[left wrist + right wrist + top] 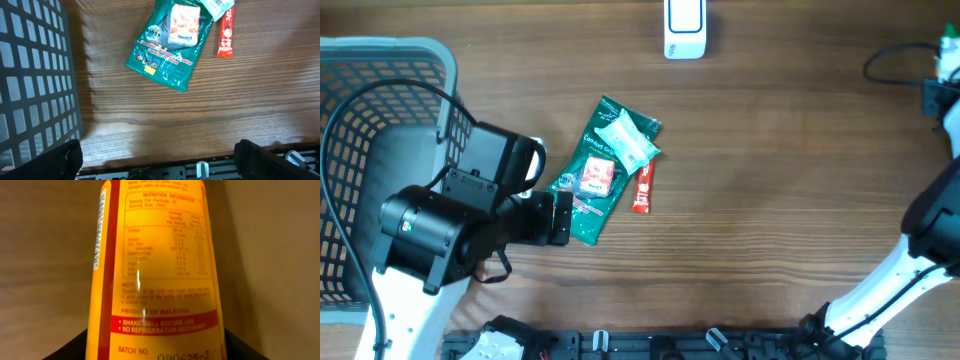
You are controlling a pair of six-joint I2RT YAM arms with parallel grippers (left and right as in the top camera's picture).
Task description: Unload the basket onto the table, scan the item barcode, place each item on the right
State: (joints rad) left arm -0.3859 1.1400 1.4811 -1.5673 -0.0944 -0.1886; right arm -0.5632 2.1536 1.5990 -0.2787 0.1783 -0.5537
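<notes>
The right claw [155, 352] pinches a yellow bottle [155, 255], so pickup looks done, but letting it go at the far right, well apart from the white scanner [683, 28], remains; the left claw [160, 160] gapes empty.

Overhead: bright, even light on the table [770, 200]. Left wrist: soft shadow beside the basket [35, 75]. Right wrist: dim, warm; bottle [155, 270] label blurred, faint glare.
</notes>
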